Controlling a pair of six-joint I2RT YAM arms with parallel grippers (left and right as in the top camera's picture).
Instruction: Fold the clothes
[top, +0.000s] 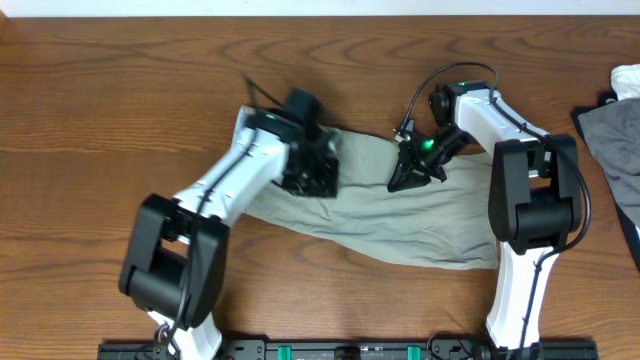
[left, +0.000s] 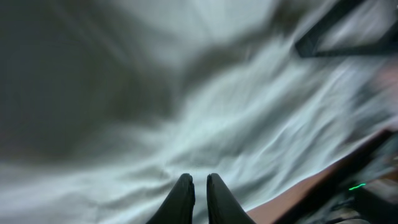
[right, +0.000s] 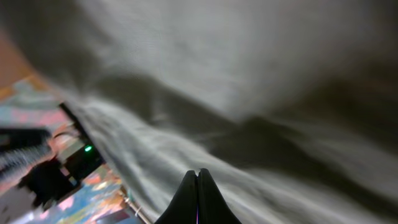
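- One pair of khaki-green shorts (top: 400, 215) sprawls rumpled across the middle of the wooden counter (top: 100, 100), between both arms.
- Left tool (left: 200, 180) is over the shorts' left end, fingers all but together, a sliver apart.
- Right tool (right: 198, 174) is at the upper edge, pressed tight; whether cloth is caught, cannot tell.
- Grey cloth (top: 610, 130) lies far right.

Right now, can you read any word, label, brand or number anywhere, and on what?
None can be read in any view.
Shorts: no tag or print showing.
Left arm, right arm: no legible marking from overhead.
Coloured patches at the lower left of the right wrist view: too blurred to read.
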